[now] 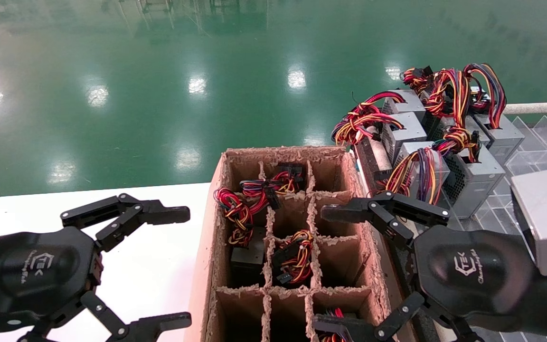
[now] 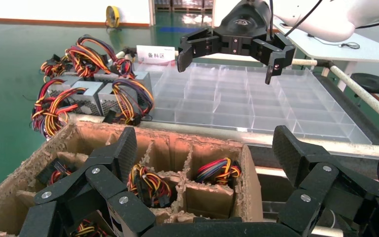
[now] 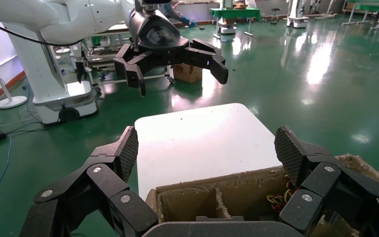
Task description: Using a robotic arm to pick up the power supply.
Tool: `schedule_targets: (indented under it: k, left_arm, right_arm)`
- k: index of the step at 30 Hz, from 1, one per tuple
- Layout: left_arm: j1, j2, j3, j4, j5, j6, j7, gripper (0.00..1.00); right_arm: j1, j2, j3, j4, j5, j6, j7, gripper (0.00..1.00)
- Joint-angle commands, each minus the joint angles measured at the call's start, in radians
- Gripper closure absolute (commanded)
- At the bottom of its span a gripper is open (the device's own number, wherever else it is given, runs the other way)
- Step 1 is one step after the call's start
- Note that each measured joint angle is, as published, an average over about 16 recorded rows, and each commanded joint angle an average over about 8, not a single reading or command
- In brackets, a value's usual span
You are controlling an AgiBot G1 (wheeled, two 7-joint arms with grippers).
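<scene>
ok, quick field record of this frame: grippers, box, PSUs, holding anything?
left gripper: open, empty, above the white table, beside the box
right gripper: open, empty, above the box's right edge
box: cardboard, divided into cells; several hold wired units, others look empty
power supplies: grey units clustered right of the box, coloured wire bundles on top
tray: clear, compartmented, beyond the power supplies
grasp: not yet made
</scene>
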Motion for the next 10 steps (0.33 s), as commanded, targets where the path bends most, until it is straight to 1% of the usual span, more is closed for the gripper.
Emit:
schedule_targets:
  k: [1, 10]
  left_arm:
    - [0.000, 0.000, 0.000, 0.000, 0.000, 0.000, 0.000, 0.00]
    - [0.000, 0.000, 0.000, 0.000, 0.000, 0.000, 0.000, 0.00]
  right_arm:
    - [0.000, 0.000, 0.000, 0.000, 0.000, 0.000, 0.000, 0.00]
    - [0.000, 0.000, 0.000, 0.000, 0.000, 0.000, 0.000, 0.00]
